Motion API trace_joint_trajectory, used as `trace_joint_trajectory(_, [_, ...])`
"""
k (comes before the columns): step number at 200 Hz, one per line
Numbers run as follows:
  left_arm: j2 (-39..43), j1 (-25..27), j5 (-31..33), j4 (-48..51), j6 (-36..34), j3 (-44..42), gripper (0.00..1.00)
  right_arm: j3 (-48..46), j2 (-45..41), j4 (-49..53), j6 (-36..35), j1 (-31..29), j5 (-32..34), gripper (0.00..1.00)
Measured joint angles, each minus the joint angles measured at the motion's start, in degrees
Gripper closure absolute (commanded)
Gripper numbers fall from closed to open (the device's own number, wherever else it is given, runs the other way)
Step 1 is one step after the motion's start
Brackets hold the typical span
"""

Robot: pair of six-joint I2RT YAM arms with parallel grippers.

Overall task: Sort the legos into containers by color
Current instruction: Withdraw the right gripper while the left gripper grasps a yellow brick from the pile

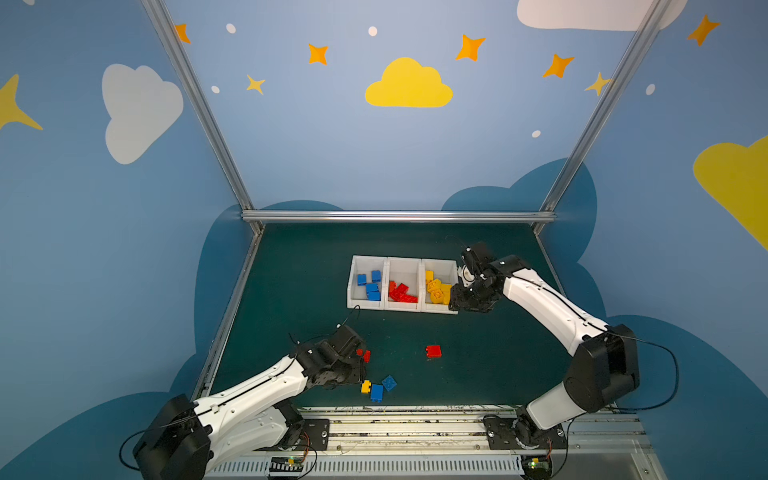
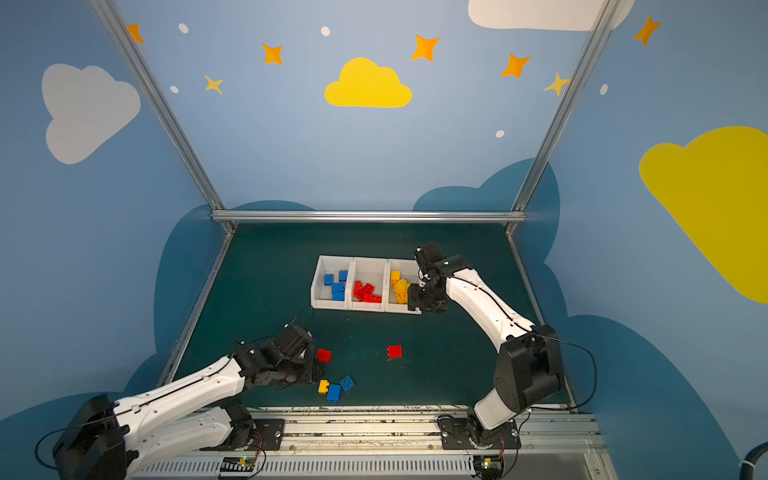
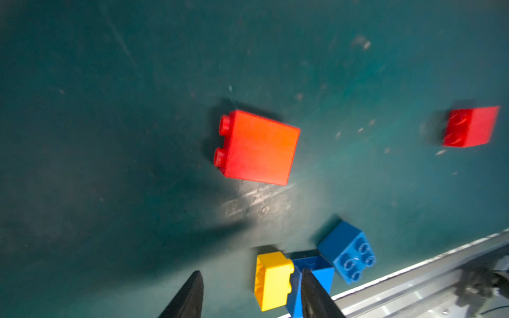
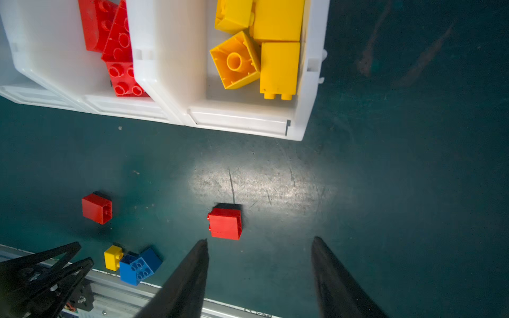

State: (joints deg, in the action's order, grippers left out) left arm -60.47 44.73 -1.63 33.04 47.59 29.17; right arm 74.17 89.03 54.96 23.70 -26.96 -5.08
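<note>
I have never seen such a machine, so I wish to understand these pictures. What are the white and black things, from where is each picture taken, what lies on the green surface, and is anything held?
The robot's left arm and right arm, each ending in a two-finger gripper. Two pictures look down on the whole scene; two come from cameras on the wrists. On the green mat stand three joined white containers, holding blue legos, red legos and yellow legos. Loose lie a red brick, a second red brick, a yellow brick, a blue brick and a second blue brick. The left gripper is open near the yellow brick; the right gripper is open near the containers. Neither holds anything.
</note>
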Motion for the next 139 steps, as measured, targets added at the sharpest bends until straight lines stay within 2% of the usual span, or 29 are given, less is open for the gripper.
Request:
trace_joint_trajectory(91, [-7.48, 4.48, -0.52, -0.52, -0.59, 1.4, 0.46, -4.24, -0.92, -2.08, 1.68, 0.0, -0.02, 0.4])
trace_joint_trajectory(139, [-11.63, 5.46, 0.02, 1.38, -0.83, 4.81, 0.49, -5.57, -1.55, -2.89, 2.21, 0.0, -0.15, 0.4])
